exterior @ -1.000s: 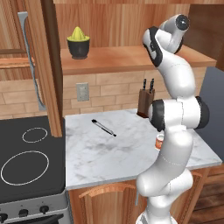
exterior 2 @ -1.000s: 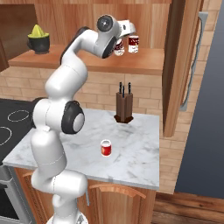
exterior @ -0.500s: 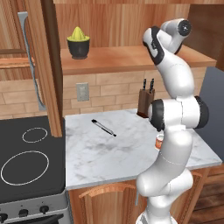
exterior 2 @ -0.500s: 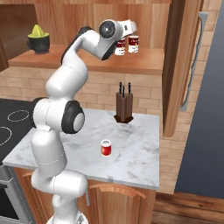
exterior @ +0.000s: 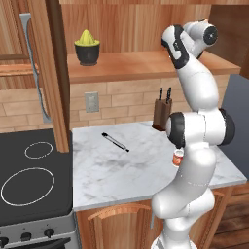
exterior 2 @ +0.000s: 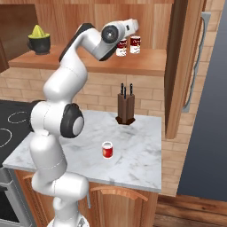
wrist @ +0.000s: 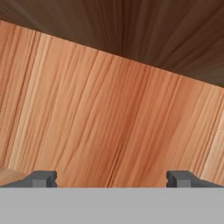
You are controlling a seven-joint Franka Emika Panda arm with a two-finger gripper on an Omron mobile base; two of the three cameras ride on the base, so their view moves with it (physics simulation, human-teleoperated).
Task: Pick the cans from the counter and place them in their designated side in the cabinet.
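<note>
Hand view is facing the plank back of the cabinet [wrist: 109, 122], with the two fingertips [wrist: 41, 178] standing wide apart at the bottom — nothing is sitting between them. Right base view is showing the gripper [exterior 2: 131, 24] raised at shelf height, just beside two cans [exterior 2: 127, 45] standing upright on the shelf board. A third can [exterior 2: 107, 150] — red with a white band — is standing upright on the marble counter [exterior 2: 133, 155], well apart from the knife block [exterior 2: 125, 107].
</note>
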